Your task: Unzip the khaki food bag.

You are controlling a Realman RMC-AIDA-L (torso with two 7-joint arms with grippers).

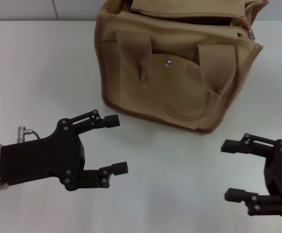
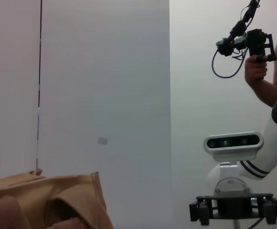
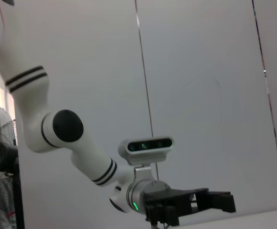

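I count one khaki food bag (image 1: 180,68) and two grippers — left gripper (image 1: 115,144) and right gripper (image 1: 232,170), both spread, empty, short of it.

Bright even overhead light, soft faint shadows on the white table (image 1: 44,73), pale walls washed out, mild softness throughout

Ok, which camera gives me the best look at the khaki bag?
Head view: the khaki food bag shows nearly whole, front pocket and handles facing the camera. Left wrist view catches only its top corner. Right wrist view misses it.
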